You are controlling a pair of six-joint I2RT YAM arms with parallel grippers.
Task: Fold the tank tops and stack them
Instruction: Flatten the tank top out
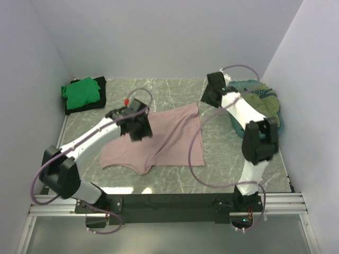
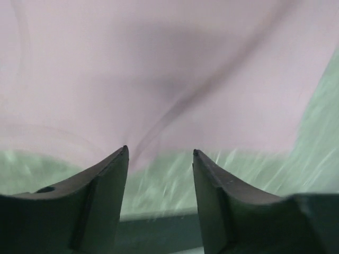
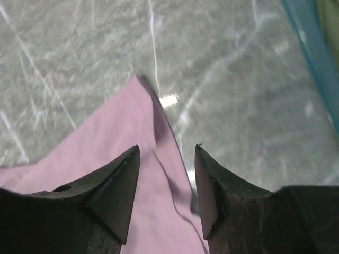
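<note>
Lying about: pink top (image 1: 167, 140), green top (image 1: 80, 92), black top (image 1: 101, 93), olive top (image 1: 270, 106), one each.

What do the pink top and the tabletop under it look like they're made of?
The pink top looks like soft, matte cloth, perhaps knit: it lies limp with gentle creases. The tabletop looks like grey-green marble or a marble-print laminate, pale veins, slight sheen; which one is unclear.

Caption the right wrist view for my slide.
Open right gripper above a corner of the pink tank top on the marble table, teal basket alongside.
</note>
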